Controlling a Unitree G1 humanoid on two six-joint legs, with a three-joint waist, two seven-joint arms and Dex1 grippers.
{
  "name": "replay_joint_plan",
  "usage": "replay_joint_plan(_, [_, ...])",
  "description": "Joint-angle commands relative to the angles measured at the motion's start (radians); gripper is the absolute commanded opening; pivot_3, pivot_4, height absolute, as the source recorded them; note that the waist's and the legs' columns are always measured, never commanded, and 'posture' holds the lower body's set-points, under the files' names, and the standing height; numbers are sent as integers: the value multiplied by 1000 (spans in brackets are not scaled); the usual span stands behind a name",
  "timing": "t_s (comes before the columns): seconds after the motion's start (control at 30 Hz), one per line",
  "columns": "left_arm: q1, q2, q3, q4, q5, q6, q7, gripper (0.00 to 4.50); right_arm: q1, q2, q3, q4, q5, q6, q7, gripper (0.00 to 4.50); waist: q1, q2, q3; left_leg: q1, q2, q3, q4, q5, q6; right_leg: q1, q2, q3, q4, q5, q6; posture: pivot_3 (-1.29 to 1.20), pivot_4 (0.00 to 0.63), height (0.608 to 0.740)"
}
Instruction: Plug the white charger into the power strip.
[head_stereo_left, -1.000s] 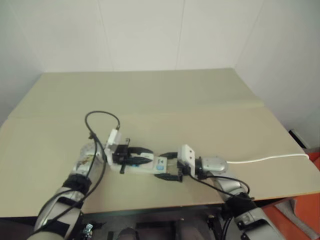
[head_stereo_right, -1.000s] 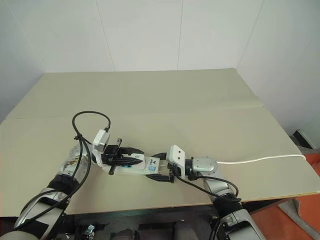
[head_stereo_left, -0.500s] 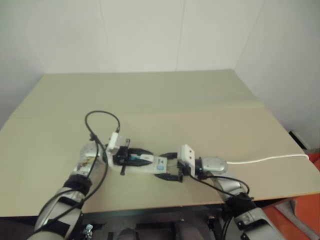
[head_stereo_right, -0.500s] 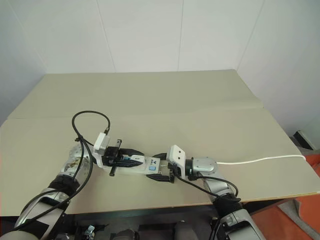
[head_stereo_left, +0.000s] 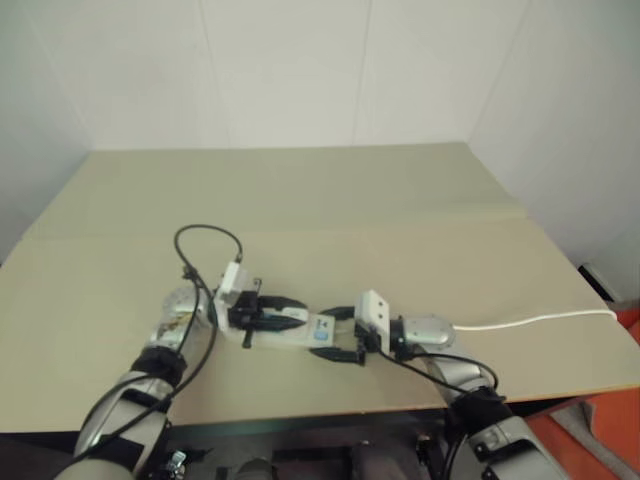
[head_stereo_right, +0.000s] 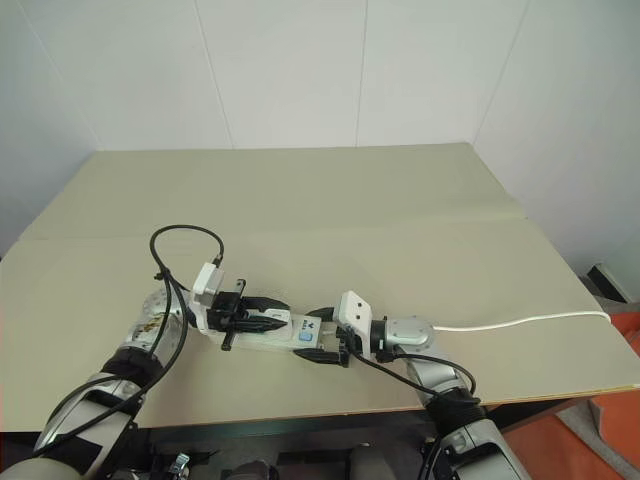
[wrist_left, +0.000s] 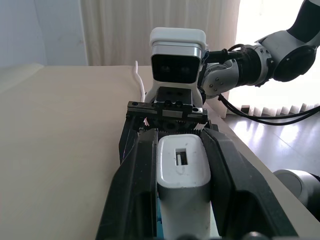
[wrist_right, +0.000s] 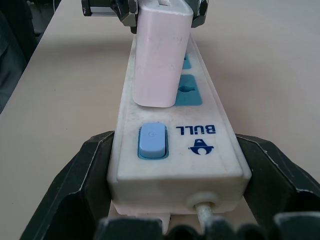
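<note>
A: Where is the power strip (wrist_right: 170, 135)?

B: It lies flat on the tan tabletop (head_stereo_right: 400, 210), near the front edge, between the two arms. It is a long white bar. Its long way runs from side to side, from one arm to the other.

A: Which end is which?

B: The switch end, with a pale blue button and blue letters, points at the right gripper (head_stereo_right: 333, 335). A thin white cord (head_stereo_right: 520, 321) comes out of that end and runs off past the right edge of the tabletop.

A: Is the right gripper holding it?

B: Yes. Its black fingers (wrist_right: 75, 190) stand wide, one on each long side of the switch end.

A: And the white charger (wrist_left: 181, 175)?

B: It is a smooth white block with round corners and a small slot in its top face. It stands upright on the strip over the blue sockets. I think it sits in a socket, but its bottom is hidden.

A: Who has it?

B: The left gripper (head_stereo_right: 262, 311). Its black fingers (wrist_left: 137, 190) are squeezed tight on two sides of it.
</note>
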Motion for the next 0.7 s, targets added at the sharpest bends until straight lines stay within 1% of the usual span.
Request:
replay_joint_plan(0.03, [16,33,22,82,38,2,-2,2025,24,-8,43,2,-31,-8,33,3431,-2,0,0,0,0,0,0,0,0,0,0,0,0,0,0,0,150,740])
replay_joint_plan(0.13, [18,39,24,58,2,23,-2,3064,25,-9,43,3,-31,-11,31,3431,-1,0,0,0,0,0,-1,0,0,-1,0,0,0,-1,-1,0,150,740])
replay_joint_plan(0.27, [26,64,-8,26,-10,13,-2,4387,27,-9,43,2,-30,-14,29,3431,-1,0,0,-1,0,0,-1,0,0,-1,0,0,-1,-1,-1,0,150,740])
replay_joint_plan(0.3, [25,65,-8,26,-13,15,-2,4465,27,-9,43,2,-30,-14,29,3431,0,0,0,-1,0,0,-1,0,0,-1,0,0,-1,-1,-1,0,150,740])
replay_joint_plan(0.5, [21,86,0,1,-48,33,-2,4465,25,-8,44,7,-31,-18,31,3431,-1,0,0,-1,0,0,-1,0,0,-2,0,0,-1,-1,-1,0,150,740])
replay_joint_plan(0.7, [26,155,42,-109,-125,87,-2,4465,23,-12,42,-1,-23,-12,39,3431,-1,0,0,-3,0,0,-1,0,0,-3,0,0,-1,-1,-1,0,150,740])
